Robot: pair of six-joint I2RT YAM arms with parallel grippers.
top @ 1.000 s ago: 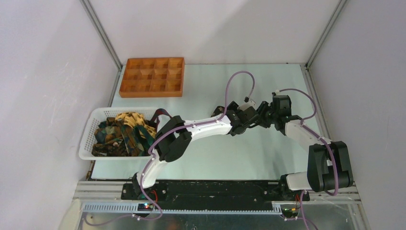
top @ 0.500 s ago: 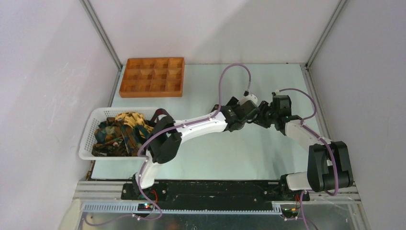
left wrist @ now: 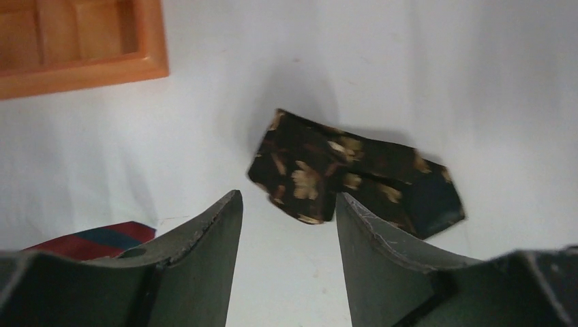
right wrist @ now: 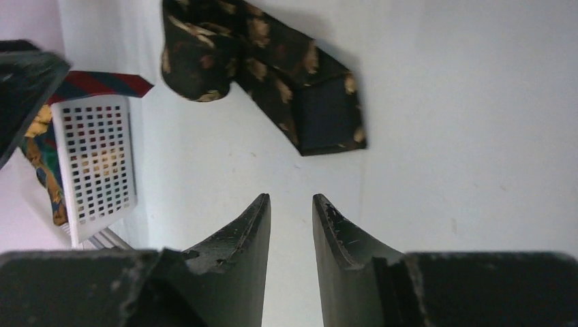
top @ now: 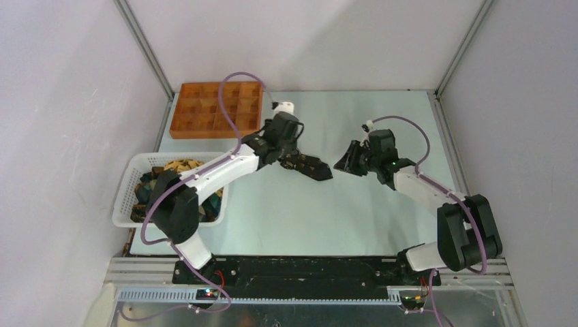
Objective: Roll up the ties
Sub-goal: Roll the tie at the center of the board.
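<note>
Ahead of both released claws — left gripper (left wrist: 287, 197) at nine o'clock, right gripper (right wrist: 291, 197) at three — the tie (left wrist: 354, 177) lies loose, likely awaiting regrip.

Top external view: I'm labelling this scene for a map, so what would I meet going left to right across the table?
white mesh basket → orange compartment tray → leafy-print tie → right gripper

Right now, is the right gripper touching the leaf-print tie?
Apart. The right wrist view shows a strip of bare table between the right gripper and the leaf-print tie, which lies beyond its fingertips.
</note>
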